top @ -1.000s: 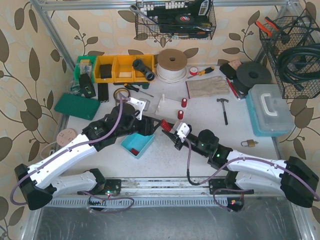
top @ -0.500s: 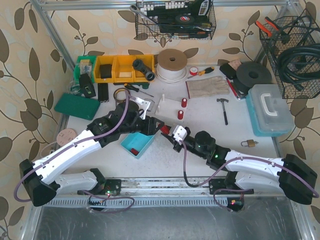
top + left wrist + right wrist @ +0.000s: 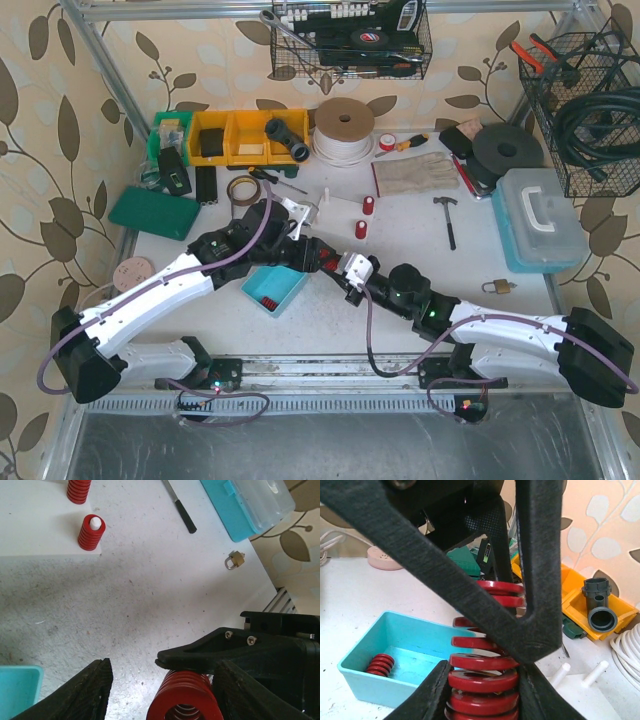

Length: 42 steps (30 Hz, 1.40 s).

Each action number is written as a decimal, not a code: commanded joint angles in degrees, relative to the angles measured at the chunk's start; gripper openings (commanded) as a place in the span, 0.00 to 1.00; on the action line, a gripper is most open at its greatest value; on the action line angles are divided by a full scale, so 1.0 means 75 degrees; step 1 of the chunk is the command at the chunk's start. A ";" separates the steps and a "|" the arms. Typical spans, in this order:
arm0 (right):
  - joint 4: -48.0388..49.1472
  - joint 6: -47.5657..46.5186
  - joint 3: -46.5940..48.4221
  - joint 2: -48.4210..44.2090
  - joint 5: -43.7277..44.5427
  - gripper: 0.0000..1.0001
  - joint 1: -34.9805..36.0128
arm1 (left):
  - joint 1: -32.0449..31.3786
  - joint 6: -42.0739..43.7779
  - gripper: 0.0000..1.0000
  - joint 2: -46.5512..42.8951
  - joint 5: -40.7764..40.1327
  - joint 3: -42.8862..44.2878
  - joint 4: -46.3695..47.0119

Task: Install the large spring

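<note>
The large red spring (image 3: 484, 680) is clamped between my right gripper's (image 3: 485, 672) fingers; several coils stick out past them. In the left wrist view the spring (image 3: 184, 700) sits between my left gripper's (image 3: 162, 667) wide-open fingers, closer to the right finger, with a right-gripper finger across its top. In the top view both grippers meet mid-table, left (image 3: 312, 252) and right (image 3: 345, 268); the spring is mostly hidden there. The white peg base (image 3: 338, 212) lies just beyond, with small red springs on two pegs (image 3: 91, 532).
A teal bin (image 3: 272, 288) holding a small red spring (image 3: 380, 664) sits left of the grippers. Yellow bins (image 3: 240, 138), a cable reel (image 3: 344, 128), a hammer (image 3: 447, 215), a padlock (image 3: 498, 287) and a blue case (image 3: 537, 215) ring the work area.
My left arm has swung right toward the right gripper, and its open fingers now straddle the spring. The right gripper has barely moved, still holding the spring.
</note>
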 commanded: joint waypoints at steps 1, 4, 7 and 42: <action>0.0727 -0.0082 0.0075 -0.0022 -0.0033 0.00 0.0063 | 0.0062 -0.0144 0.56 -0.0019 0.0286 -0.0004 0.0249; 0.0683 -0.0079 0.0075 -0.0024 0.0035 0.00 0.0062 | 0.0116 -0.0239 0.49 -0.0144 0.0277 -0.0165 0.0333; 0.0606 -0.0070 0.0126 0.0019 0.0092 0.00 0.0061 | 0.0195 -0.0294 0.42 -0.0276 0.0281 -0.0256 0.0310; -0.3908 0.3809 0.1147 -0.0756 0.3771 1.00 -0.1591 | 0.1063 0.2458 0.00 0.2220 -0.3555 0.2228 -0.0116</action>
